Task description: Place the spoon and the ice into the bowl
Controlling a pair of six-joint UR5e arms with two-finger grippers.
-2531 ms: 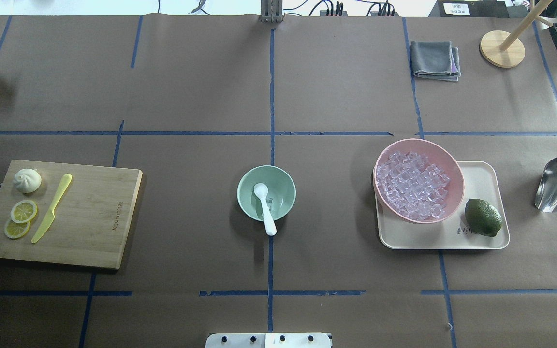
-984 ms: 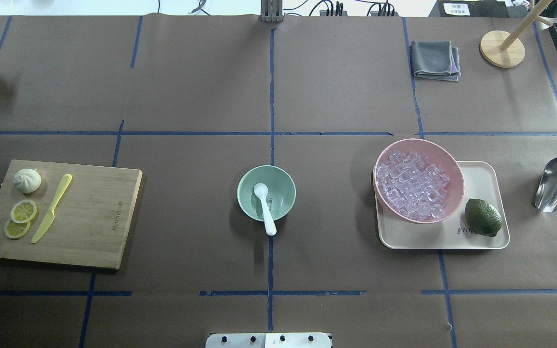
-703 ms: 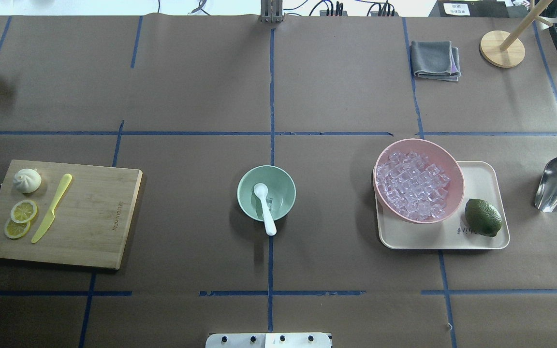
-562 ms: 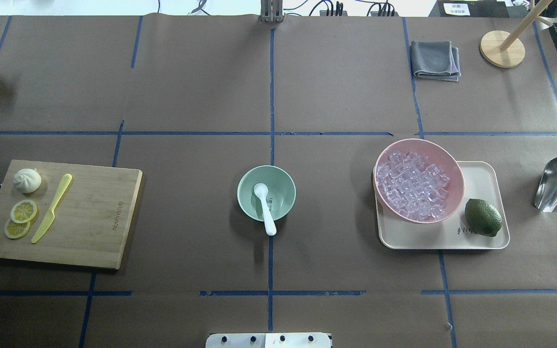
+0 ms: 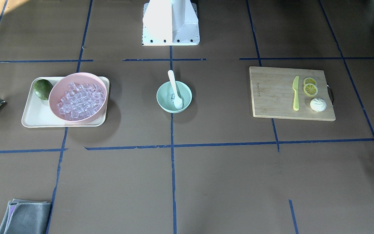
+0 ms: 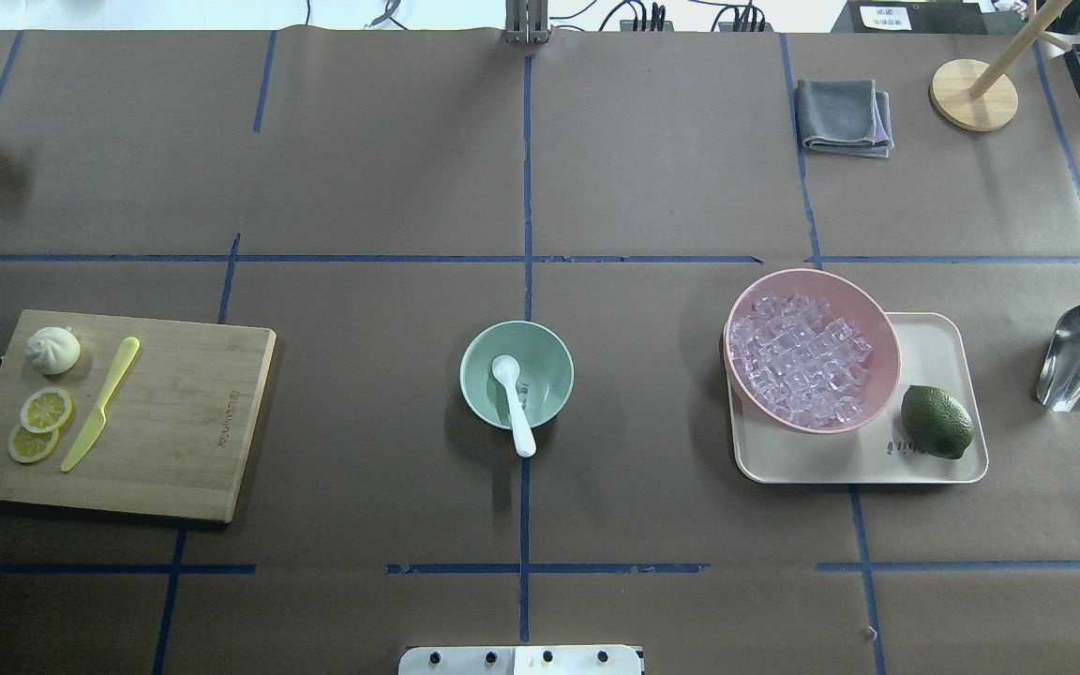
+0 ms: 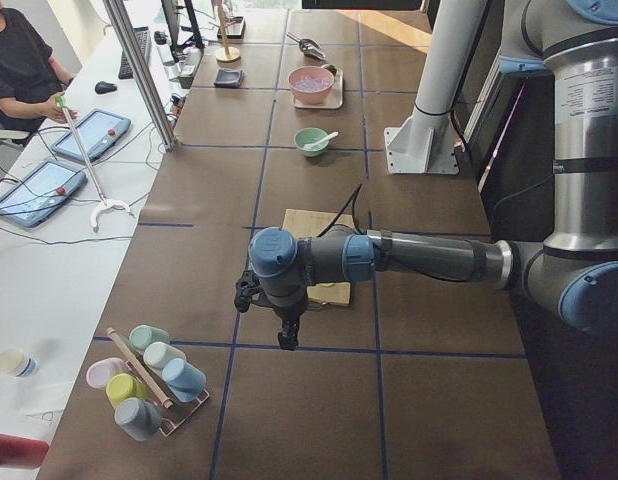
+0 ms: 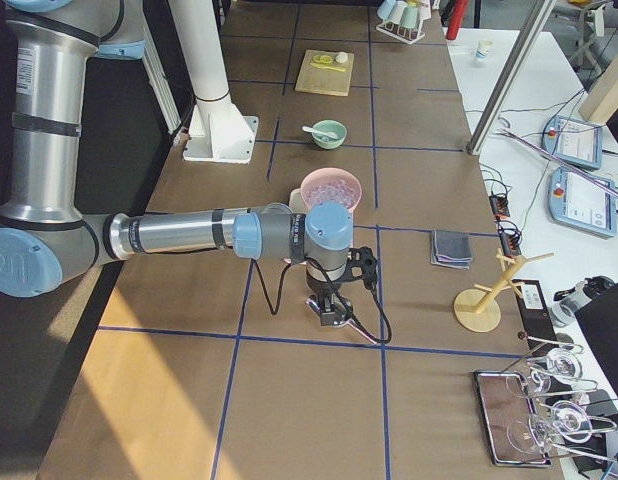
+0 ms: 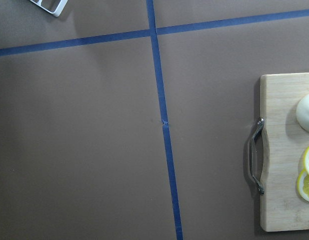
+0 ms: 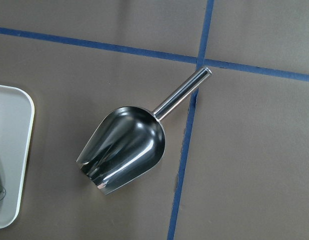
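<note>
At centre of the table (image 6: 362,187), seen from overhead, the spoon (image 6: 514,403) lies in the bowl (image 6: 561,361) with its handle toward 6 o'clock. Ice (image 6: 802,361) fills the pink bowl (image 6: 885,330) at 3 o'clock. From the right end, the right gripper (image 8: 327,312) hangs nearer, with that ice at its 12 o'clock. From the left end, the left gripper (image 7: 286,338) hangs well apart. I cannot tell whether either is spread.

Glossy metal scoop (image 10: 122,150), matt brown paper table (image 6: 362,169), wooden board (image 6: 174,412).

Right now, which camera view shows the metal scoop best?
The right wrist-mounted view: the whole metal scoop lies large and sharp, handle included. Overhead cuts its handle at the edge; front-facing shows only a part; exterior left shows it tiny; elsewhere I cannot find it.
</note>
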